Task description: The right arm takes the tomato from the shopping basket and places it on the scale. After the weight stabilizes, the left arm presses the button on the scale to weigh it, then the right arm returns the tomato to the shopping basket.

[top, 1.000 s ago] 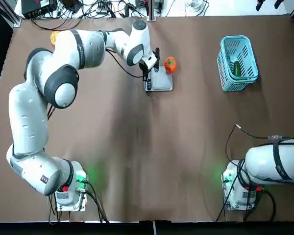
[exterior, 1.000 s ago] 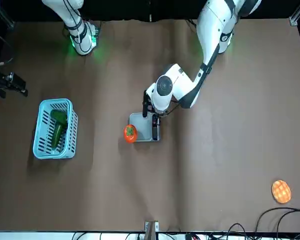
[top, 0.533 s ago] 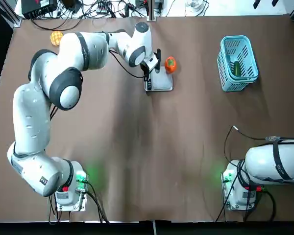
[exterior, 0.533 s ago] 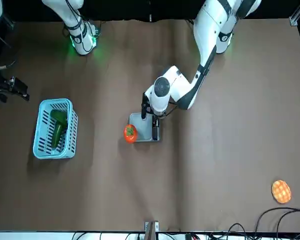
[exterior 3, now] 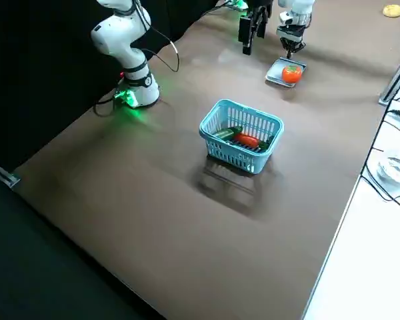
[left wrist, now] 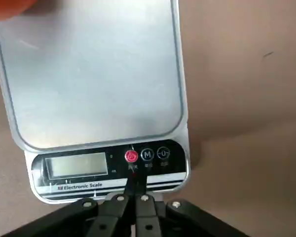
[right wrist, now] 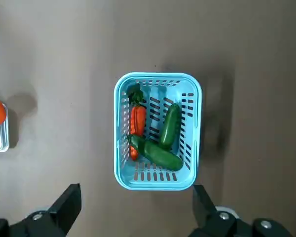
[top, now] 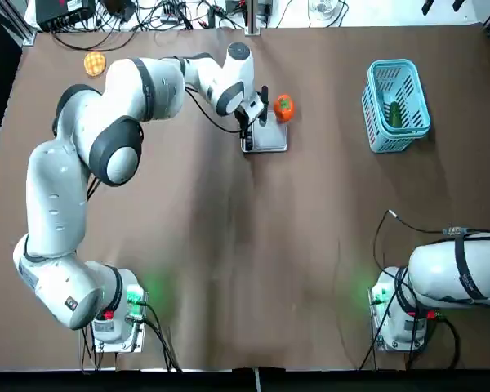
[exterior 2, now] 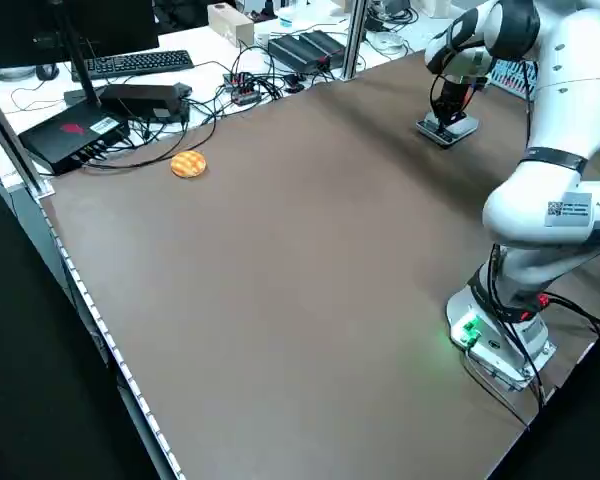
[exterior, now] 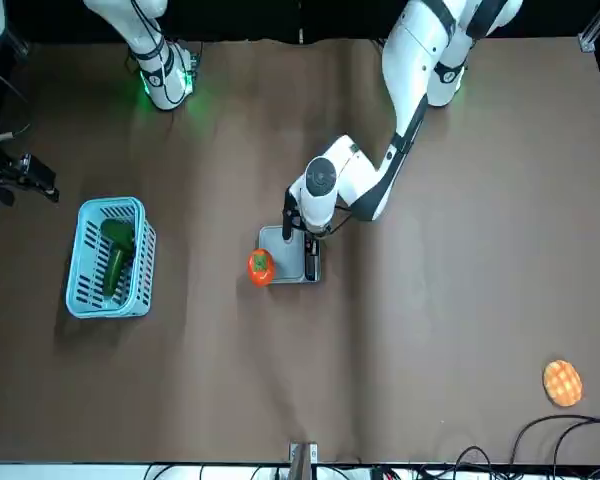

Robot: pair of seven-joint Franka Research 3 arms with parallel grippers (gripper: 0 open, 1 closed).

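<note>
Tomato [top: 284,108] on scale [top: 269,135], brown table [top: 327,196], left claw [left wrist: 136,178] closed, empty, right claw [right wrist: 137,197] wide, empty.

1 tomato [exterior 3: 291,74] on scale [exterior 3: 275,72]; blue basket [exterior 3: 229,155] nearer camera, holding green vegetables [exterior 3: 228,133], 1 red vegetable [exterior 3: 247,140].

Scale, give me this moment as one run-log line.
tomato: on scale | left pincer: shut, over button strip | right pincer: open, empty, near basket | tomato's return: pending
</note>
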